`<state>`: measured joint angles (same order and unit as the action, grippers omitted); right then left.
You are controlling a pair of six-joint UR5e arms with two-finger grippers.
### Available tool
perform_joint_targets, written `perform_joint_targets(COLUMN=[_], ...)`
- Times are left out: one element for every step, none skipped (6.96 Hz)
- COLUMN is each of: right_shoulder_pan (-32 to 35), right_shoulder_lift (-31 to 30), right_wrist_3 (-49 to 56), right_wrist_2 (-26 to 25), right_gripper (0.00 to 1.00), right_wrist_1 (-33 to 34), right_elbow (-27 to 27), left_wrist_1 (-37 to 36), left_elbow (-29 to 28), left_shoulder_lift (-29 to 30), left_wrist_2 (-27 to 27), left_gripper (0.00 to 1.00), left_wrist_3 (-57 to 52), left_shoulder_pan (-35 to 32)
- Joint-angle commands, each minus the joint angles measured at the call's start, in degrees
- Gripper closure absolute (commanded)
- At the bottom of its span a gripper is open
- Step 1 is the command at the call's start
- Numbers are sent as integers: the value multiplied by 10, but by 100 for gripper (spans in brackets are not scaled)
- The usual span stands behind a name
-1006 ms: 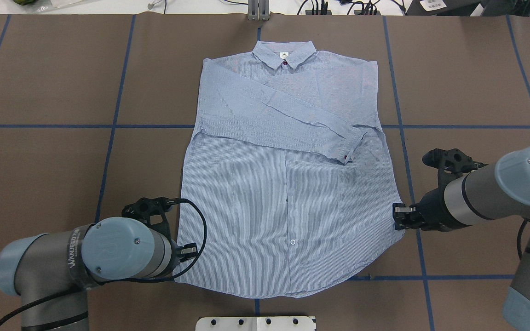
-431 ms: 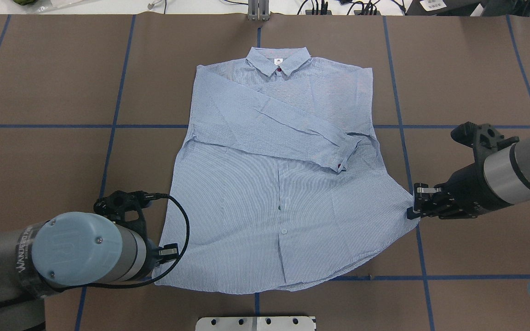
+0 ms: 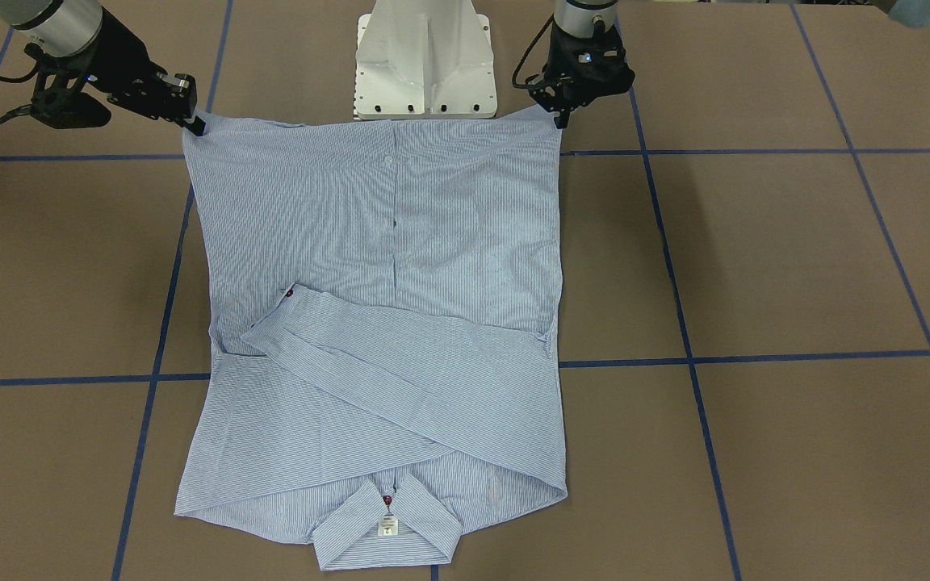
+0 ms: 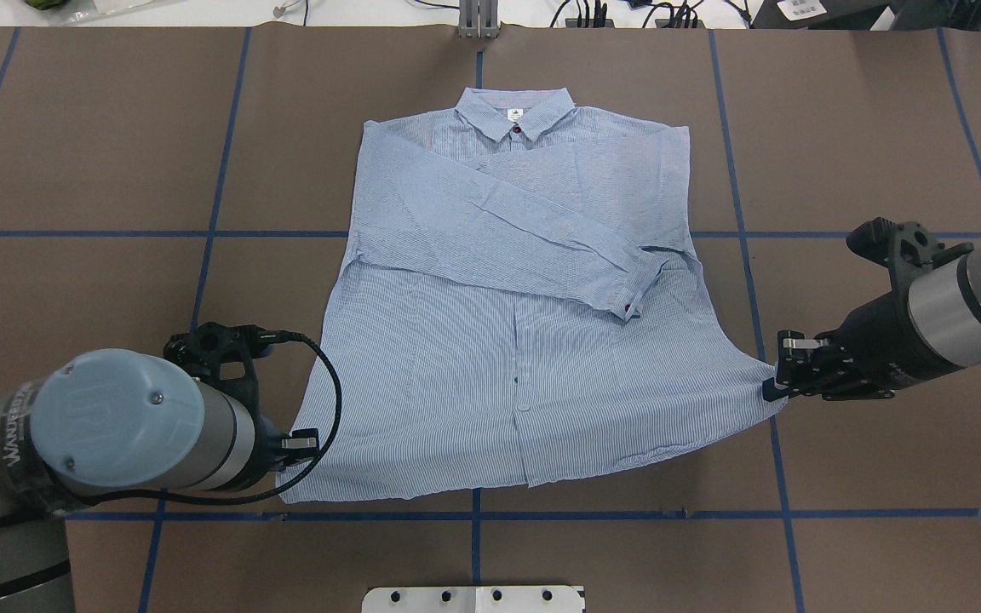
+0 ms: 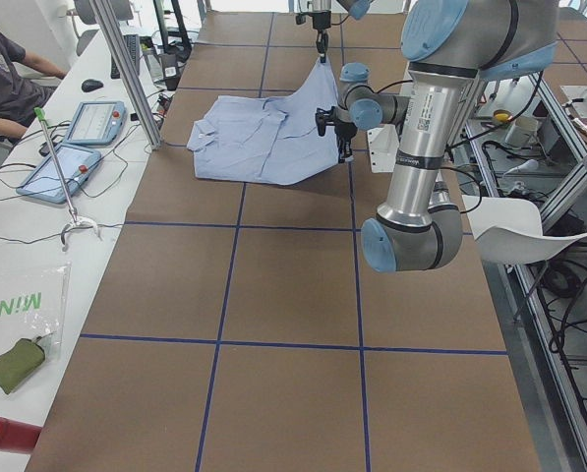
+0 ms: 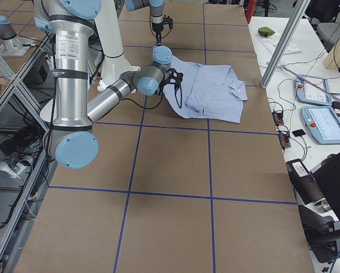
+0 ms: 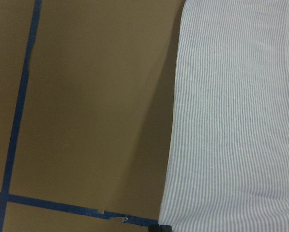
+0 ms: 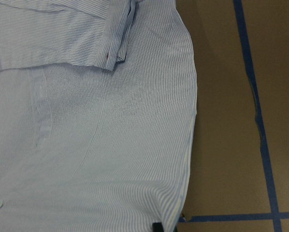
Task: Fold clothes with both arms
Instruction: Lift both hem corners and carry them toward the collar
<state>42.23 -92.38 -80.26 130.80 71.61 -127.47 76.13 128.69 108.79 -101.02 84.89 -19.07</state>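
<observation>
The light blue striped shirt [image 4: 499,340] lies front-up on the brown table, collar [image 4: 514,111] far from the robot, one sleeve [image 4: 533,247] folded across the chest. My left gripper [image 4: 299,443] is shut on the hem's left corner. My right gripper [image 4: 776,387] is shut on the hem's right corner. The front-facing view shows the same shirt [image 3: 384,242] with the left gripper [image 3: 559,119] and the right gripper [image 3: 194,121] pinching the two corners. The hem is stretched between them and raised off the table, as the shirt [image 5: 273,138] shows from the side. Both wrist views show only striped cloth [image 7: 236,121] [image 8: 96,145] and table.
The white pedestal base [image 3: 425,56] stands just behind the lifted hem. Blue tape lines [image 4: 201,255] grid the brown table. A metal post [image 4: 478,17] stands at the far edge beyond the collar. A seated person [image 5: 8,79] and tablets [image 5: 96,123] are at the side bench.
Both grippers have moved up, carrying the hem corners. The hem is now taut and higher, and the shirt shifted slightly left.
</observation>
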Motion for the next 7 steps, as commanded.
perform_joint_targets(right_shoulder_pan=[0, 10, 23, 39, 60, 83, 92], right_shoulder_lift=[2, 4, 4, -8, -36, -66, -80], right_wrist_3=[0, 0, 3, 3, 3, 3, 2], right_wrist_2=[7, 26, 60, 94, 135, 181, 219], right_gripper=[100, 100, 100, 100, 100, 100, 100], right_wrist_1=[-1, -1, -2, -45, -94, -155, -204], right_elbow=[-1, -7, -12, -12, -12, -11, -6], left_wrist_1=[2, 1, -1, -4, -5, -11, -24], left_elbow=[2, 14, 34, 59, 79, 99, 125], left_shoulder_lift=[10, 9, 5, -2, -12, -19, -21], left_wrist_2=[-8, -21, -42, -51, -61, -72, -86], left_gripper=[100, 100, 100, 100, 100, 100, 100], left_wrist_3=[-11, -11, -11, -10, -8, -6, -6], left_shoulder_pan=[-9, -10, -11, -13, -13, -13, -13])
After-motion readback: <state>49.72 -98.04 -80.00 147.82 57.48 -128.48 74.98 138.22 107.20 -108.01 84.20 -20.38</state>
